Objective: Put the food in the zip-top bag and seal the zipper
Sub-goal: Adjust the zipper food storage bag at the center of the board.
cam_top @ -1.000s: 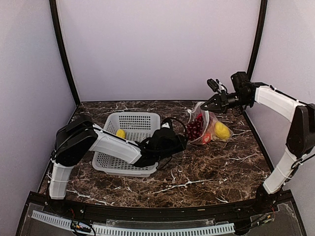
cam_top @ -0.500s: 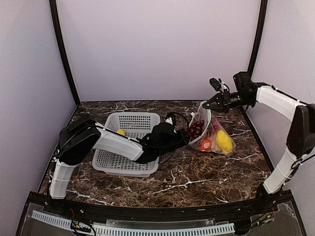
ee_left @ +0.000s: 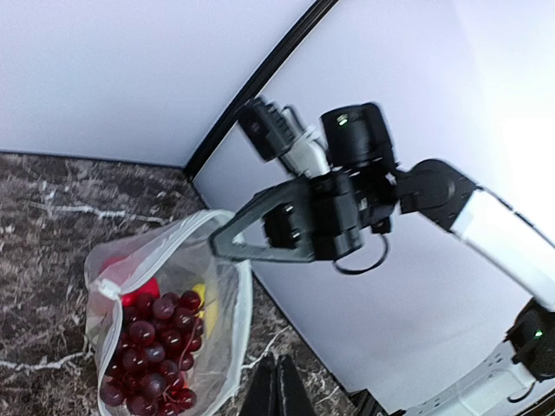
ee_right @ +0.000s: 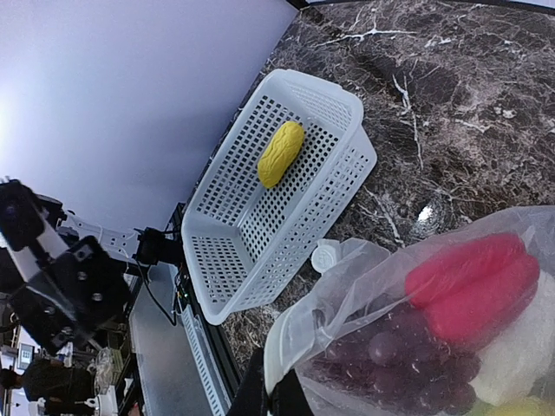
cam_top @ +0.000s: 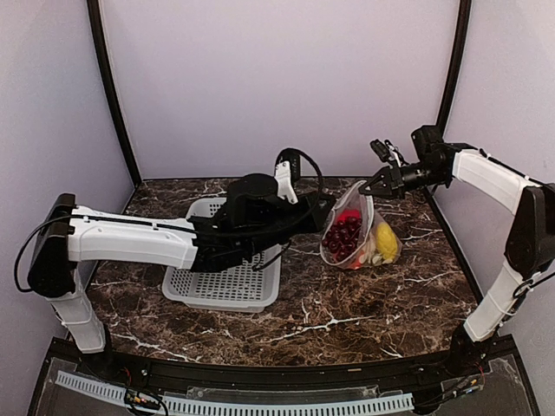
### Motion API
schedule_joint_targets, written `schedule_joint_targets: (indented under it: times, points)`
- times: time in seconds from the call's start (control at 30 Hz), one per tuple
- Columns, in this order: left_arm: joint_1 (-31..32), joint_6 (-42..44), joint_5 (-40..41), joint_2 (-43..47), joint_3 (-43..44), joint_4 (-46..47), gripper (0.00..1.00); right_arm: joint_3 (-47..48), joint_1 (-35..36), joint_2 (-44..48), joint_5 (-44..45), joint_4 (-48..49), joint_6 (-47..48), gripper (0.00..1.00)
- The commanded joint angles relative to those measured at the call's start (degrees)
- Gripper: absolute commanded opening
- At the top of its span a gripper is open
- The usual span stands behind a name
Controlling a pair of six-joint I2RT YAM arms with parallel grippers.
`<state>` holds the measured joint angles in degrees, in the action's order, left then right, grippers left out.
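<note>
The zip-top bag [cam_top: 356,232] hangs at the right of the table, holding dark grapes [cam_top: 343,236], a red pepper [ee_right: 473,286] and a yellow piece [cam_top: 387,243]. My right gripper [cam_top: 370,188] is shut on the top edge of the bag [ee_right: 364,329] and holds it up. The zipper strip [ee_left: 242,307] curves along the mouth, which gapes open. My left gripper [cam_top: 326,202] hovers just left of the bag's mouth, shut with nothing in it. In the left wrist view its fingertips [ee_left: 274,385] sit beside the bag [ee_left: 173,303]. One yellow corn piece [ee_right: 279,153] lies in the basket.
The grey perforated basket [cam_top: 221,299] stands left of centre under my left arm. A small white cap [ee_right: 325,256] lies on the marble table [cam_top: 364,303] between basket and bag. Enclosure walls and black posts close in at the back and sides.
My left gripper rose from low down at the bag's left edge, its jaws closing. The bag now hangs more upright from the right gripper.
</note>
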<state>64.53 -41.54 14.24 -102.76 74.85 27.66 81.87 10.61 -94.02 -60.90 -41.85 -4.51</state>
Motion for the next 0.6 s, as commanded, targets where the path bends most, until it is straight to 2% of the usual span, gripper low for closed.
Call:
schedule_joint_targets:
  times: [0.0,0.07,0.13,0.2,0.3,0.47,0.57]
  points:
    - [0.4,6.6,3.5,3.8,1.2,-8.0,0.01,3.8,-0.2,2.1,1.1,-0.8,1.6,0.00]
    - [0.3,7.1,3.7,2.5,4.2,-13.4,0.04,4.1,-0.2,2.0,-0.5,-0.8,1.1,0.00]
    - [0.2,6.4,3.8,0.8,5.4,-15.6,0.19,4.3,-0.3,1.8,-2.3,-1.0,0.9,0.00]
    - [0.3,4.0,4.4,0.2,3.6,-16.0,0.25,4.4,-0.2,1.9,-4.9,-1.6,0.9,0.00]
    - [0.3,0.7,7.6,0.8,1.0,-17.8,0.28,3.8,-0.2,2.6,-6.7,-1.9,1.1,0.00]
    - [0.3,-3.6,7.1,-1.7,1.5,-23.8,0.49,2.4,-0.2,4.0,-7.6,-0.5,0.5,0.00]
    - [0.3,-4.7,6.2,-3.9,2.9,-25.0,0.55,2.1,-0.2,3.8,-8.0,-0.1,0.2,0.00]
